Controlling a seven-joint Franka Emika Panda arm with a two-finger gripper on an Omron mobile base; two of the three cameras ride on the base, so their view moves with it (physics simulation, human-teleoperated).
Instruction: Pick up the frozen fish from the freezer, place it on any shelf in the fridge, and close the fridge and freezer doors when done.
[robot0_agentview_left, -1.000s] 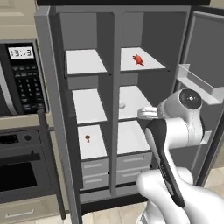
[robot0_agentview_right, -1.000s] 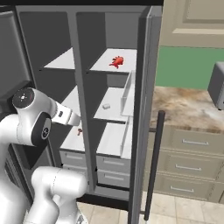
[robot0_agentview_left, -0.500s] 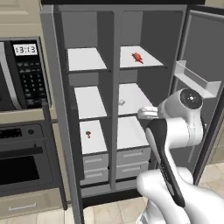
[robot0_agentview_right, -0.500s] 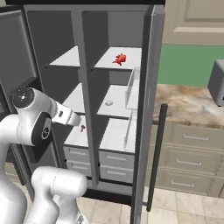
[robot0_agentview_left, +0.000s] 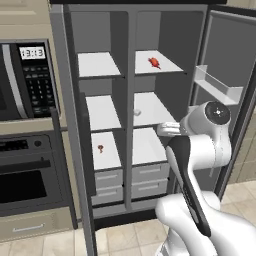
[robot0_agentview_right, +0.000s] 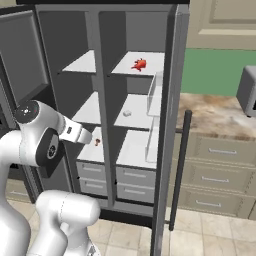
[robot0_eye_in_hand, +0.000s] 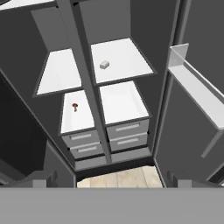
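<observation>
Hand view, frozen fish on lower freezer shelf, well beyond fingers

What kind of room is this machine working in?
It looks like a home kitchen, a rendered one. A tall dark grey fridge-freezer stands open with white shelves, a black microwave with a clock display sits above a built-in black oven, and a speckled stone counter tops beige drawers.

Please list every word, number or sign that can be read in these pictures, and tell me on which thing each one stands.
"13:13": on the clock display of the microwave, left base view.
The microwave keypad has marks, but they are too small to read.
No text is readable on the fridge, its shelves or drawers.
</observation>
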